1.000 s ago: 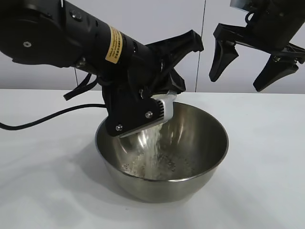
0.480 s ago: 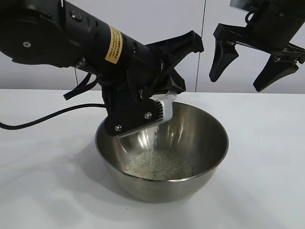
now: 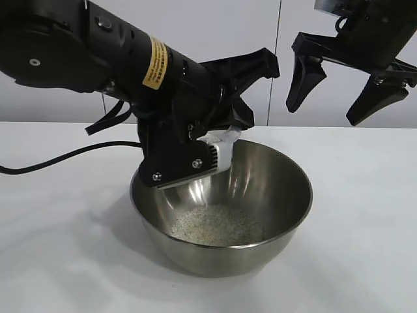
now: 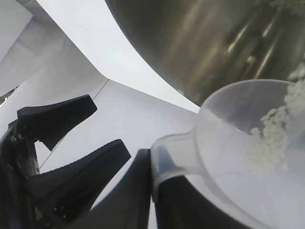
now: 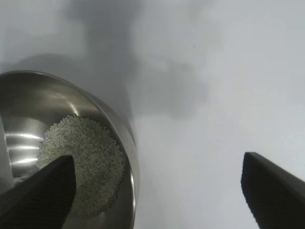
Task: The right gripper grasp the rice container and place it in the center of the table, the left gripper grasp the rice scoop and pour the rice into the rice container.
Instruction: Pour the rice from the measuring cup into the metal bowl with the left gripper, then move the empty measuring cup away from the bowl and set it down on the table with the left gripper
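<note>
The steel rice container (image 3: 277, 189) stands on the white table (image 3: 58, 248) with a heap of rice (image 3: 215, 225) in its bottom. My left gripper (image 3: 210, 149) is shut on the clear rice scoop (image 3: 221, 151), tipped over the bowl's back-left rim. In the left wrist view the scoop (image 4: 233, 138) is nearly empty, with a few grains (image 4: 271, 126) clinging inside, above the bowl (image 4: 205, 43). My right gripper (image 3: 321, 115) hangs open and empty above the bowl's back right. In the right wrist view it (image 5: 157, 162) is over the bowl's rim (image 5: 125, 131) and rice (image 5: 81, 162).
A black cable (image 3: 58, 163) hangs at the left from the left arm. Bare white table (image 5: 214, 71) lies to the bowl's right and front. A white wall stands behind.
The stream of rice from the scoop has thinned and stopped. The heap in the bowl has grown and settled. The left gripper has stayed nearly still with the scoop. The right gripper has not moved.
</note>
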Controlling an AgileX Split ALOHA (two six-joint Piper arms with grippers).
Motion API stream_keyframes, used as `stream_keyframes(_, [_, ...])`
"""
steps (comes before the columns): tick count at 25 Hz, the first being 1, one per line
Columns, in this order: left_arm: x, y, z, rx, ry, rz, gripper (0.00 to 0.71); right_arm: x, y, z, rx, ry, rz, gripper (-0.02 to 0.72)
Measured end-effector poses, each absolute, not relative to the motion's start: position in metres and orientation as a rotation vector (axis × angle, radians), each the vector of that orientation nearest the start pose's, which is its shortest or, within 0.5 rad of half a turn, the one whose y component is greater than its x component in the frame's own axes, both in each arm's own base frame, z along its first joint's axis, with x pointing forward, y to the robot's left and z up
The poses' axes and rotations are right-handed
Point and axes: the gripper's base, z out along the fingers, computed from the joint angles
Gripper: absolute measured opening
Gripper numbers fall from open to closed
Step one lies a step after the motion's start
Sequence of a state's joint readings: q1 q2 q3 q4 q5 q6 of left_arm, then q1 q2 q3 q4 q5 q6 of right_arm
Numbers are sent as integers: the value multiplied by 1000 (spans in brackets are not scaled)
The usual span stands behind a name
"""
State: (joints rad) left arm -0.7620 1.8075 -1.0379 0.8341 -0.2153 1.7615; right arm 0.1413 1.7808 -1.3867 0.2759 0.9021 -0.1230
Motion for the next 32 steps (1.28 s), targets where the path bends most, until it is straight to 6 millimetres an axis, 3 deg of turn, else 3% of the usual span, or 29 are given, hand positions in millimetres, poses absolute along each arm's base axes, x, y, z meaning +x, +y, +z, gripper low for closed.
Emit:
stream_keyframes(15, [273, -279, 201, 2219, -287, 887, 6, 368, 72, 254, -184, 2762, 349, 652])
stream_keyframes(21, [276, -279, 205, 2160, -7, 811, 6, 368, 72, 254, -184, 2762, 349, 652])
stream_keyframes(28, [282, -281, 217, 1906, 462, 631, 6, 368, 72, 254, -184, 2762, 349, 652])
stream_keyframes(32, [285, -280, 221, 1813, 583, 586, 6, 368, 72, 254, -184, 2762, 349, 652])
